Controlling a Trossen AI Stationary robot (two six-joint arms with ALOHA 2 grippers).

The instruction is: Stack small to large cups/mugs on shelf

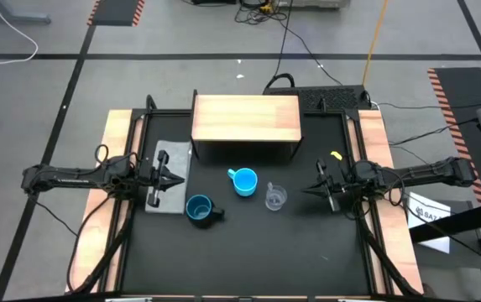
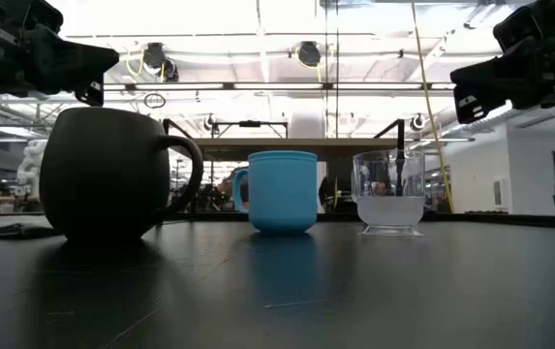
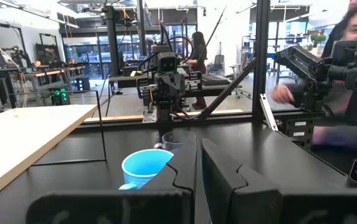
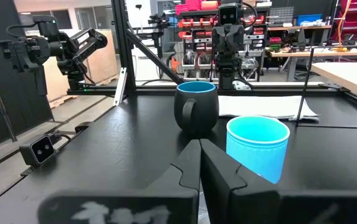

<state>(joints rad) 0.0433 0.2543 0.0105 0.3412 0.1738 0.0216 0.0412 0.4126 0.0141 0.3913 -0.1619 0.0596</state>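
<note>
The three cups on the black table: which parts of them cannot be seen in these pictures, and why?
- Small clear plastic cup: left wrist view, lower part hidden behind the medium light-blue cup; absent from the right wrist view.
- Large dark navy mug: low view, blue inside hidden by its own wall.
- Medium light-blue cup: right wrist view, its handle is turned out of sight.
- Light wooden shelf: low view, seen edge-on, its top out of sight.
</note>
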